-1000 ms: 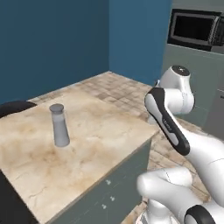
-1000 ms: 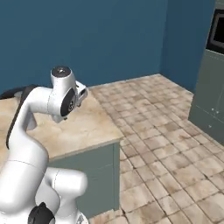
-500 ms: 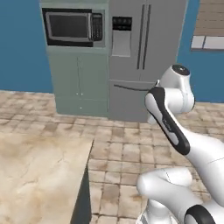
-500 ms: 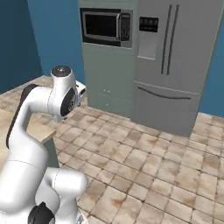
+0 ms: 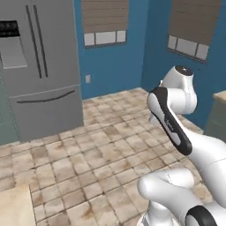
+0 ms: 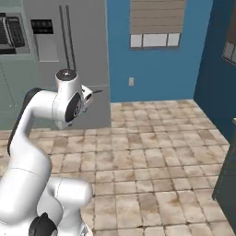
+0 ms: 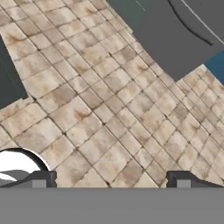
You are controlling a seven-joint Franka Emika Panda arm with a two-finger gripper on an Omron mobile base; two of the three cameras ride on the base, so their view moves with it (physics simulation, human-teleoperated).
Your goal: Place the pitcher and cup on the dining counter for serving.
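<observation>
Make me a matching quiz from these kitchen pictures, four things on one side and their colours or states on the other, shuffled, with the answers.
Things:
1. fridge
2. wall
3. floor
4. gripper

Colours or states:
A. beige-brown tiles
B. open, holding nothing
C. grey, doors shut
D. blue

Pairs: 1-C, 2-D, 3-A, 4-B
</observation>
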